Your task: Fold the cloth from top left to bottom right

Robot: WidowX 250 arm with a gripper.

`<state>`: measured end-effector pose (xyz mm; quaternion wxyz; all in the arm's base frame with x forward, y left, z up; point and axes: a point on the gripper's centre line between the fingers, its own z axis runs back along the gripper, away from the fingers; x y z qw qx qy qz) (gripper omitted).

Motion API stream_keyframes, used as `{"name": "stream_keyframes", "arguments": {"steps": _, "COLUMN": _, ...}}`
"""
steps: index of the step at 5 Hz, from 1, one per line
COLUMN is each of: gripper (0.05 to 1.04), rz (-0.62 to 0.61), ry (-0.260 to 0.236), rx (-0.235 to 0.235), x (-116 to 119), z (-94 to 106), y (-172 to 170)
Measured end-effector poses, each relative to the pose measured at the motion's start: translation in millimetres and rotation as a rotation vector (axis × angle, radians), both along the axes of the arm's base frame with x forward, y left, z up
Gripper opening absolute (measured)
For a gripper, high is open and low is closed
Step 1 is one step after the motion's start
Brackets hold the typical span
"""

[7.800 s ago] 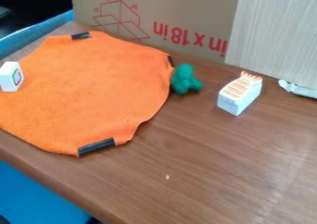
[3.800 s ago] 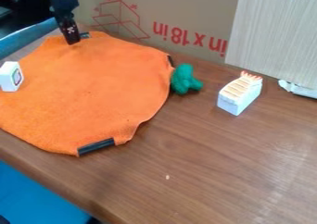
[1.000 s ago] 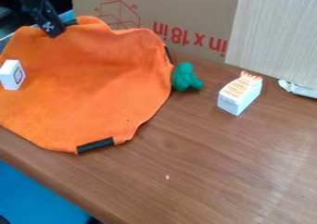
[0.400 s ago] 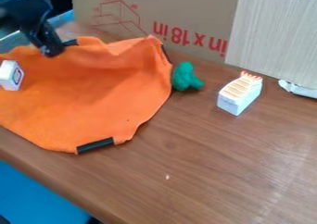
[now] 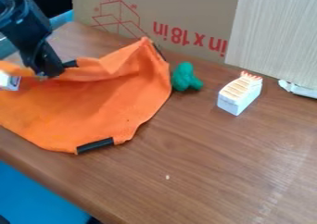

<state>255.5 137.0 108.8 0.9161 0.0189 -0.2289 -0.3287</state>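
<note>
Cloth (image 5: 93,109) lies on the table (image 5: 217,163) just left of the green toy (image 5: 184,77), its upper edge lifted and bunched. The gripper (image 5: 49,73), well left of the green toy, is closed on that edge near a dark strip (image 5: 70,64). To fold well, hold the pinch firm and carry the edge in a low, smooth arc toward the cloth's near edge, below and left of the green toy, bearing rightward so the peak nearest the toy follows instead of lagging. Pulling flat would likely slide the whole cloth. The white block (image 5: 12,82), far left of the green toy, could snag or drag. Lower fully before letting go.
</note>
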Motion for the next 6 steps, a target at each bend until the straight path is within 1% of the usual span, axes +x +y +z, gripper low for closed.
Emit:
{"name": "stream_keyframes", "arguments": {"steps": 2, "gripper": 0.058, "rz": -0.059, "ry": 0.012, "rx": -0.011, "x": -23.2, "z": 1.2, "y": -21.9}}
{"name": "stream_keyframes", "arguments": {"steps": 3, "gripper": 0.058, "rz": -0.086, "ry": 0.014, "rx": -0.003, "x": -34.2, "z": -1.0, "y": -30.5}}
{"name": "stream_keyframes", "arguments": {"steps": 4, "gripper": 0.085, "rz": -0.106, "ry": 0.025, "rx": 0.011, "x": -43.7, "z": -9.0, "y": -36.4}}
{"name": "stream_keyframes", "arguments": {"steps": 5, "gripper": 0.262, "rz": -0.11, "ry": 0.03, "rx": 0.059, "x": -47.2, "z": -23.2, "y": -36.5}}
{"name": "stream_keyframes", "arguments": {"steps": 6, "gripper": 0.521, "rz": -0.112, "ry": 0.0, "rx": 0.117, "x": -49.8, "z": -36.3, "y": -34.2}}
